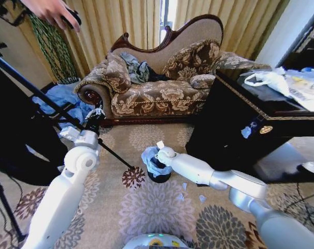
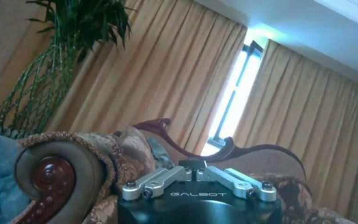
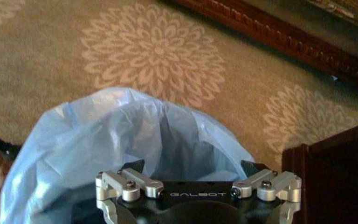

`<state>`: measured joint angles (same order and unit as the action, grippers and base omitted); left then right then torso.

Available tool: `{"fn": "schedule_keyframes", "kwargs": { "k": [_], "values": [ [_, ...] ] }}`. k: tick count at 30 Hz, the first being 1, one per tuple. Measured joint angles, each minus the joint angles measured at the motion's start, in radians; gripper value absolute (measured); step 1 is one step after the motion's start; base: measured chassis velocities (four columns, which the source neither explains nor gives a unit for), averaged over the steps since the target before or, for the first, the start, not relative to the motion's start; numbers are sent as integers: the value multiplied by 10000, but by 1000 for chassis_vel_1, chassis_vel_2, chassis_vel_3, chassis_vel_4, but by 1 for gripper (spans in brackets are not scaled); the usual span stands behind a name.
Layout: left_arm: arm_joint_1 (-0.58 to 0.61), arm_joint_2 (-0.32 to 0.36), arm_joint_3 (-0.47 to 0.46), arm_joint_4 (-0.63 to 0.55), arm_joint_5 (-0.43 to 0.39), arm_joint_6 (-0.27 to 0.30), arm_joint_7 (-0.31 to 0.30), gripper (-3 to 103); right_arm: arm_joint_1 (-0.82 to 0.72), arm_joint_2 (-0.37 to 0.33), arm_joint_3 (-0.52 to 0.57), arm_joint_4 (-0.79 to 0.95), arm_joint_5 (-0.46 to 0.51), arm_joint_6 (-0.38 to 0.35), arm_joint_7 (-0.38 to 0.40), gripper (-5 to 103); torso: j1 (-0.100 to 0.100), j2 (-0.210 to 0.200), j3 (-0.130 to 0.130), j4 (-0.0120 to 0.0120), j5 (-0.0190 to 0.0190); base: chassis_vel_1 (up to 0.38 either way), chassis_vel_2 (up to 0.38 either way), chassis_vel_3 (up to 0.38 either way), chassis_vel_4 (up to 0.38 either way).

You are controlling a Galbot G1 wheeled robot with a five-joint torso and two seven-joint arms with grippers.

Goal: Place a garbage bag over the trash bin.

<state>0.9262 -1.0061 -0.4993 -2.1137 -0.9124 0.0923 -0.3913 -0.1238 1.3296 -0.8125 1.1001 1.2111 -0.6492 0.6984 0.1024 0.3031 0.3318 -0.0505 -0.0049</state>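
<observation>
The black trash bin (image 1: 161, 177) stands on the patterned carpet in front of the sofa. The pale blue garbage bag (image 1: 150, 157) sits in it, its crinkled mouth standing open and bunched above the rim. In the right wrist view the garbage bag (image 3: 104, 135) gapes wide just ahead of my right gripper (image 3: 193, 168), which is open at the bag's near edge. In the head view the right gripper (image 1: 161, 148) hovers over the bin's top. My left gripper (image 1: 97, 112) is raised to the left, near the sofa's arm, and is shut on nothing (image 2: 195, 164).
A floral sofa (image 1: 157, 93) runs along the back. A black cabinet (image 1: 234, 129) stands close on the bin's right, with a white plastic bag (image 1: 268, 79) on top. A tripod leg (image 1: 113, 154) slants down left of the bin. A blue cloth heap (image 1: 63, 98) lies far left. Paper scraps (image 1: 184, 187) dot the carpet.
</observation>
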Motion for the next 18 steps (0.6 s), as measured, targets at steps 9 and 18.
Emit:
{"fn": "schedule_keyframes", "kwargs": {
  "k": [9, 18],
  "values": [
    [60, 67, -136, 131, -1, -22, 28, 0, -289, 784, 252, -642, -214, 225, -32, 100, 0, 0, 0, 1, -1, 0, 0, 0, 0],
    [87, 53, -176, 227, -1, -70, 89, 0, -220, 566, 269, -569, -261, 280, -26, 100, 0, 0, 0, 1, -1, 0, 0, 0, 0]
  ]
}}
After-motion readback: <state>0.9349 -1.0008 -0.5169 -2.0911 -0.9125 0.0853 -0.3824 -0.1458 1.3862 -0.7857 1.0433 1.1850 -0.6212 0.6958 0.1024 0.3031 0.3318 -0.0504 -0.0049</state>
